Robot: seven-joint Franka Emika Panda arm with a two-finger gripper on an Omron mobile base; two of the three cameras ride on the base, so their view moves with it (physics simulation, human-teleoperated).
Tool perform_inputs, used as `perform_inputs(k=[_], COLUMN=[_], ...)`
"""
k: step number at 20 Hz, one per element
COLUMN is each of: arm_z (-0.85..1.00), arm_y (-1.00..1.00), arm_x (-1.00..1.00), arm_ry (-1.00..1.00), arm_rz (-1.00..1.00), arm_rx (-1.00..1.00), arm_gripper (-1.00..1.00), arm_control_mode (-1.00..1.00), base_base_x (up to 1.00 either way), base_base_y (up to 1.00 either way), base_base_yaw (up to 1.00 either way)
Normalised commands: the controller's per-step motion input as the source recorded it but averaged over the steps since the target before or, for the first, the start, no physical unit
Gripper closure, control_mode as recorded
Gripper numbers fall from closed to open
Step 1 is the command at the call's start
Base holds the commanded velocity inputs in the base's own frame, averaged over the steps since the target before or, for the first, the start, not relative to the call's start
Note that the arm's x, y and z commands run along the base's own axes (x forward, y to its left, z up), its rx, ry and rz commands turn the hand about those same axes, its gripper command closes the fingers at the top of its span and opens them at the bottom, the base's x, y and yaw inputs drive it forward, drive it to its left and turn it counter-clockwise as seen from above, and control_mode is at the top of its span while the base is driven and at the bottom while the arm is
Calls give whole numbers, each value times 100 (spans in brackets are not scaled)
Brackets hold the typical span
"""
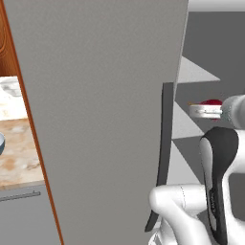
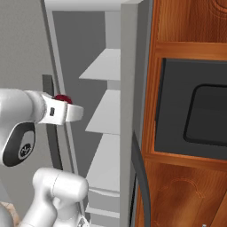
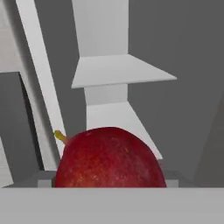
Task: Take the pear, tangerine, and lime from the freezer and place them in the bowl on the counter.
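Note:
A dark red pear (image 3: 109, 157) with a short yellow stem sits right in front of the hand camera and covers the finger tips. My gripper (image 1: 209, 107) (image 2: 62, 102) is shut on it, held just outside the freezer's open compartment; the pear (image 1: 211, 102) (image 2: 62, 97) peeks out above the hand. The freezer's wide grey door (image 1: 95, 119) stands swung open, with its dark curved handle (image 1: 165, 143). Pale shelves (image 2: 106, 66) line the grey interior. A sliver of the bowl (image 1: 1, 142) shows on the beige counter (image 1: 19, 158) at the far left. Tangerine and lime are out of view.
A brown wooden cabinet with a dark built-in oven (image 2: 195, 111) stands to the right of the freezer. A second grey door edge (image 2: 130, 88) with a dark handle (image 2: 141, 177) rises between them. A pale surface with grey veining shows further back.

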Motion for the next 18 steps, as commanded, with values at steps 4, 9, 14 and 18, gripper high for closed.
perform_inputs(k=[4,9,14,18], arm_z=[0,1,0,0], arm_y=[38,35,28,16], arm_x=[-85,-45,-19,-7], arm_ry=[4,4,5,0], arm_rz=[0,3,14,8], arm_rx=[0,0,0,0], arm_gripper=[100,100,100,100], arm_control_mode=[-100,-100,-100,-100], base_base_x=[0,0,0,0], base_base_y=[0,0,0,0], base_base_yaw=[0,0,0,0])
